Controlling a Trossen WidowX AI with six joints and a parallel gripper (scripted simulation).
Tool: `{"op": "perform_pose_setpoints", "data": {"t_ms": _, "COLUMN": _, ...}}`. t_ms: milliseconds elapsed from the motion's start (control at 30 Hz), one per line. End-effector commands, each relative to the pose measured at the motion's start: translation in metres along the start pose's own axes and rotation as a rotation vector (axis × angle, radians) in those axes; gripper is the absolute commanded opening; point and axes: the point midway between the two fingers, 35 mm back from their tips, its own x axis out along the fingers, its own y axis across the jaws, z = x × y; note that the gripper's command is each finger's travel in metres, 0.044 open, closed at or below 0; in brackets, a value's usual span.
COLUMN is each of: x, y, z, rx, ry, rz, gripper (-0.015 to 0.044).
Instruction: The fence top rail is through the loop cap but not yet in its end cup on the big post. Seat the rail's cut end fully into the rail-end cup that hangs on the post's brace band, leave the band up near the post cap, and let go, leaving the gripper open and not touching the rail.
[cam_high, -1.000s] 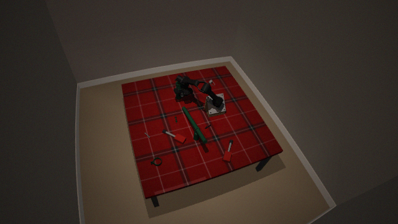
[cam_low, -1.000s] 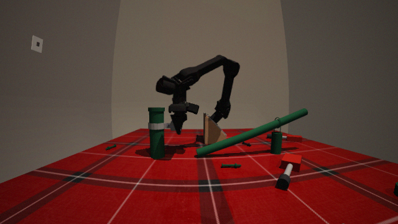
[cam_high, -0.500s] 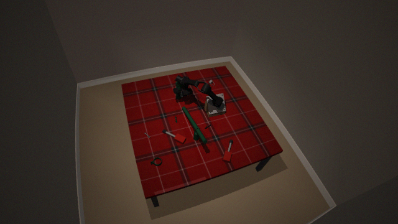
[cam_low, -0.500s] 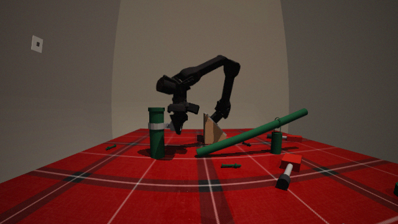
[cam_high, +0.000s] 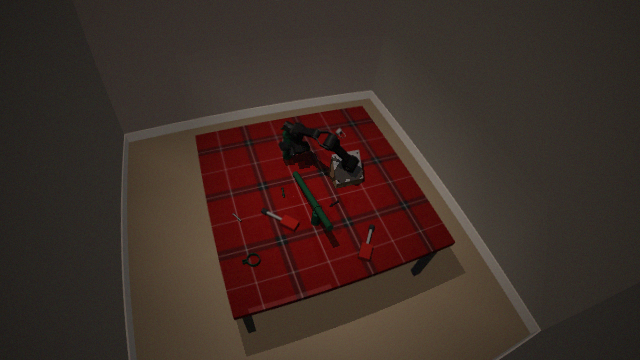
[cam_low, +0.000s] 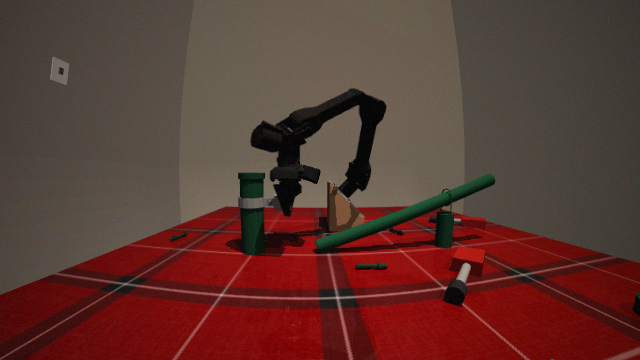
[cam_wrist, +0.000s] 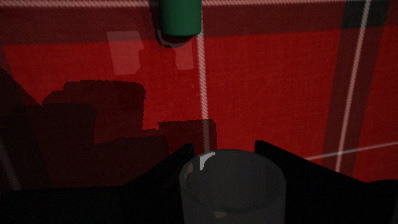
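Rm type: plain indoor rm, prob. small workshop or robot test rm; exact kind unclear
Walls (cam_high: 240, 50) (cam_low: 100, 175): bare, drab grey-brown, dim light
Floor (cam_high: 165, 225): tan, w/ pale baseboard (cam_high: 250, 116) at 12 o'clock, top view
Wall plate (cam_low: 61, 71): white, sq. dark centre, at 10 o'clock, ext. view
Tbl (cam_high: 415, 220) (cam_low: 280, 325) (cam_wrist: 270, 90): mid-rm, red plaid top, homey look
Robot arm (cam_high: 330, 141) (cam_low: 367, 135): approx. 12 o'clock on tbl, lab-like
Workshop signs: green fence rail (cam_high: 312, 200) (cam_low: 400, 217) (cam_wrist: 181, 17) approx. 3 o'clock, ext. view; post (cam_high: 287, 141) (cam_low: 252, 230) approx. 9
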Motion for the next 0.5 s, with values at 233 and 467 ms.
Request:
{"op": "perform_pose_setpoints", "data": {"t_ms": 233, "x": 0.0, "y": 0.0, "z": 0.0, "rx": 0.001, "ry": 0.0, "rz": 0.0, "gripper": 0.0184}}
{"op": "perform_pose_setpoints", "data": {"t_ms": 467, "x": -0.0073, "y": -0.0026, "z": 0.0071, "rx": 0.003, "ry": 0.0, "rz": 0.0, "gripper": 0.0368}}
